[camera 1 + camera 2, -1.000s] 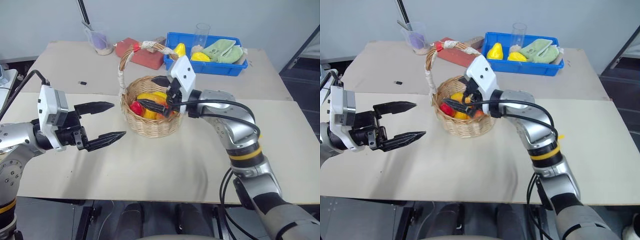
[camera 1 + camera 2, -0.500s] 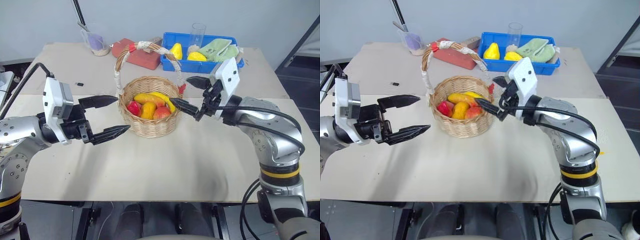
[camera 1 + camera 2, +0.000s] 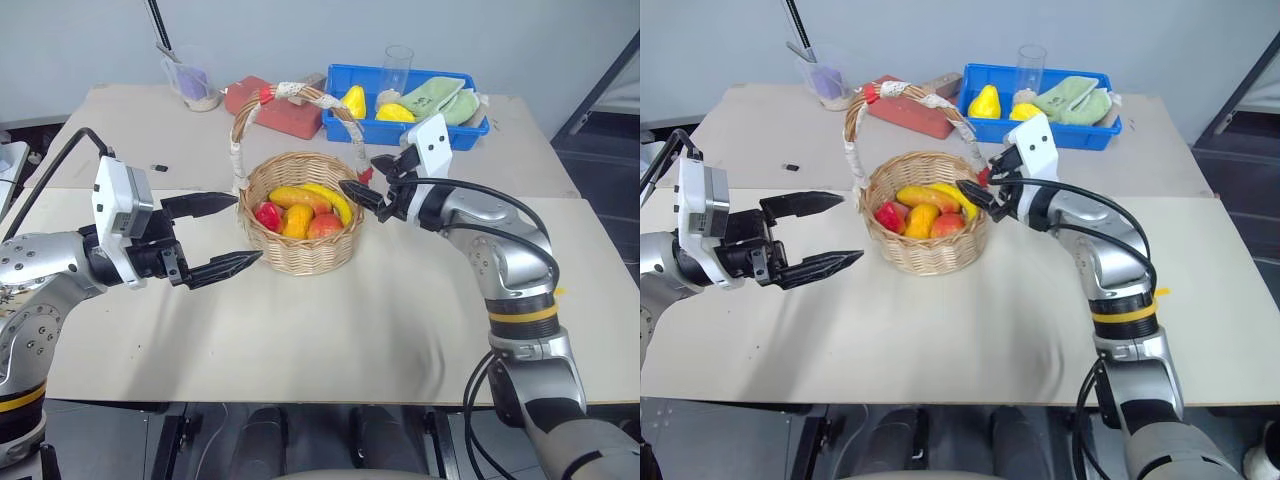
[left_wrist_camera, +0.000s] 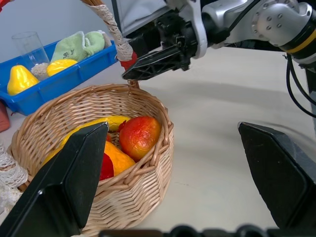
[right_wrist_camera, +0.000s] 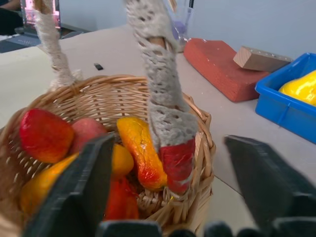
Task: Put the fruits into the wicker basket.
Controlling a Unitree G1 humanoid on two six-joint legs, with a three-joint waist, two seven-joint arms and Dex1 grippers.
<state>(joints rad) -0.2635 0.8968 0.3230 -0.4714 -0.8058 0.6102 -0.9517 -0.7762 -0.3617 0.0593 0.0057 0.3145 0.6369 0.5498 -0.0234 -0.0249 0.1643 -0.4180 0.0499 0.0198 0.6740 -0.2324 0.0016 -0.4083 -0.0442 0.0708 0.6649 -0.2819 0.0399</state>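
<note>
wicker basket (image 3: 303, 225) is your landmark: both red-and-yellow fruits, the mango-like one (image 4: 139, 136) and the smaller peach-like one (image 3: 268, 215), already lie inside it, so the task looks done. your right gripper (image 3: 372, 176), empty and partly spread, flanks the handle base; your left gripper (image 3: 225, 235) hangs wide open beside the basket.

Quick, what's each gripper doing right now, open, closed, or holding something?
Left gripper: open, empty, beside the basket.
Right gripper: open, empty, fingers either side of the basket handle's red end.
</note>
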